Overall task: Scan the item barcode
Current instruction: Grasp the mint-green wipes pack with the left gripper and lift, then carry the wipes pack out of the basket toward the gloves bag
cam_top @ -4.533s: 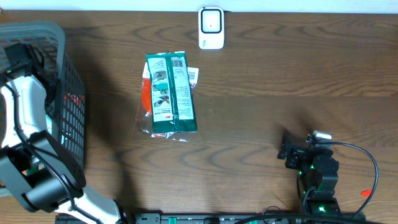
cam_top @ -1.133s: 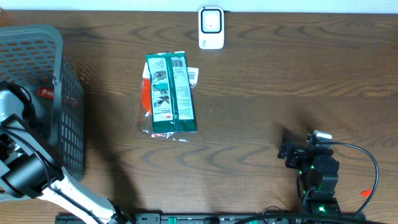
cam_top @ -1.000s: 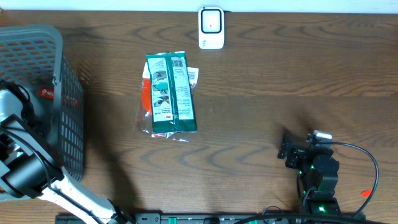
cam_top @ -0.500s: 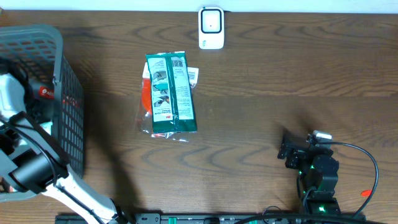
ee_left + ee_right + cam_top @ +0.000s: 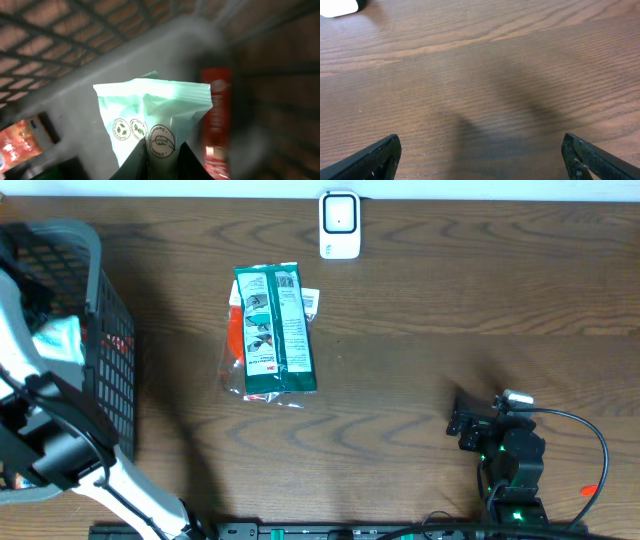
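My left gripper (image 5: 161, 161) is shut on a mint-green packet (image 5: 150, 117) with round leaf logos, holding it up over the grey mesh basket (image 5: 70, 228). From overhead the packet (image 5: 58, 338) shows just inside the basket's right wall. No barcode shows on the packet's visible face. The white scanner (image 5: 339, 224) stands at the table's far edge, centre. My right gripper (image 5: 482, 160) is open over bare wood, at the front right of the table in the overhead view (image 5: 478, 425).
A green and orange blister package (image 5: 272, 330) lies on the table between basket and scanner. Inside the basket (image 5: 75, 30) lie a red packet (image 5: 217, 125) and an orange one (image 5: 15, 146). A black cable (image 5: 590, 442) loops by the right arm.
The left arm has risen from the basket floor, lifting the mint-green packet into the overhead view. The right arm and the table items have not moved.
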Robot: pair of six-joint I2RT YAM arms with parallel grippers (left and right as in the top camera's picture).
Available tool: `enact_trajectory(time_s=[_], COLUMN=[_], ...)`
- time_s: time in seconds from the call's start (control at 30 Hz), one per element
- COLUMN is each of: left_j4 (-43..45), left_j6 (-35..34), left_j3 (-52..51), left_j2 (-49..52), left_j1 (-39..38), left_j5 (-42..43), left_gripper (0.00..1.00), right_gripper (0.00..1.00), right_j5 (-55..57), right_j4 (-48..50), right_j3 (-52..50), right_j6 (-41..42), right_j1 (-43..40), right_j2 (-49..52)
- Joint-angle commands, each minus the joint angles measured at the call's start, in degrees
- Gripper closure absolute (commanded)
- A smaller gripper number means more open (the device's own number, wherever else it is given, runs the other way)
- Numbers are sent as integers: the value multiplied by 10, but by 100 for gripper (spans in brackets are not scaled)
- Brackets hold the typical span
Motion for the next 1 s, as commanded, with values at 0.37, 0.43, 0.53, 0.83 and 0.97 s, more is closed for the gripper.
enact_trajectory(time_s=[0.37, 0.43, 0.53, 0.83, 0.97], left_j4=[103, 122, 153, 251, 282], left_j6=[8, 8, 8, 8, 56], left_j3=[61, 61, 61, 61, 61], left_j2=[-285, -319, -358, -372, -344], left_j1=[1, 1, 1, -33, -101], left_j5=[175, 213, 304, 522, 512], left_gripper=[87, 87, 87, 87, 87], right_gripper=[1, 1, 1, 1, 1], right_j5=[4, 4, 4, 4, 4], right_j4=[6, 7, 9, 11, 12], right_j3=[-1, -1, -1, -1, -1], right_j6=[7, 6, 7, 7, 7], right_j1=[1, 1, 1, 1, 1], right_j2=[1, 1, 1, 1, 1])
